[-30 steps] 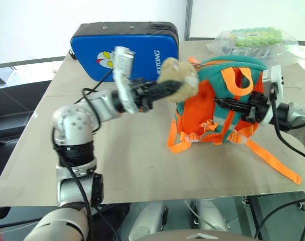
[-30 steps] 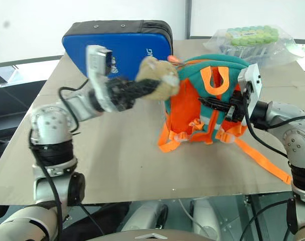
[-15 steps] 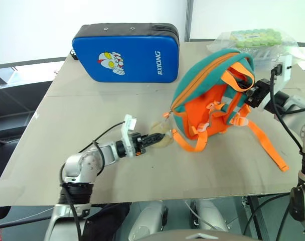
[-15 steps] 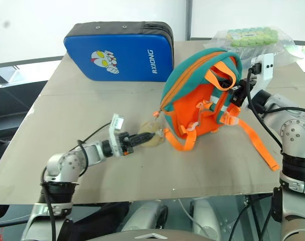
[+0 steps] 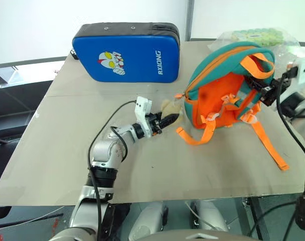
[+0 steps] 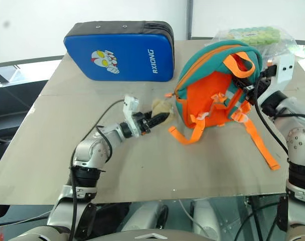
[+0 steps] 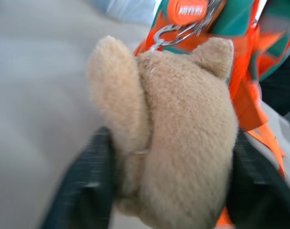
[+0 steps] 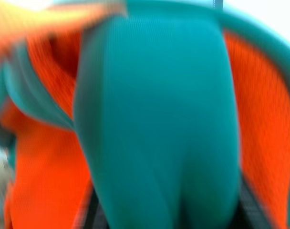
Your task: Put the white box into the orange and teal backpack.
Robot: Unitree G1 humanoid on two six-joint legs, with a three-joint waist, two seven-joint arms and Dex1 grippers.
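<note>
The orange and teal backpack (image 5: pixel 220 95) stands on the table, leaning, zipper side toward the left. Its tan plush animal (image 5: pixel 168 106) is held beside it, clipped to the zipper pull. My left gripper (image 5: pixel 171 119) is low over the table and closed on the plush, its dark fingers (image 7: pixel 85 191) on either side. My right gripper (image 5: pixel 267 93) is at the backpack's far right side, gripping it, with a broad teal strap (image 8: pixel 159 119) between its fingers. The white box is out of view.
A large blue padded case (image 5: pixel 126 50) lies at the back of the table (image 5: pixel 142 170). A clear bag of green-capped bottles (image 5: pixel 253 36) sits behind the backpack at the back right. Orange webbing (image 5: pixel 270 145) trails toward the table's right edge.
The backpack was already on the table and then shifted right, standing more upright. My left arm sank with the plush.
</note>
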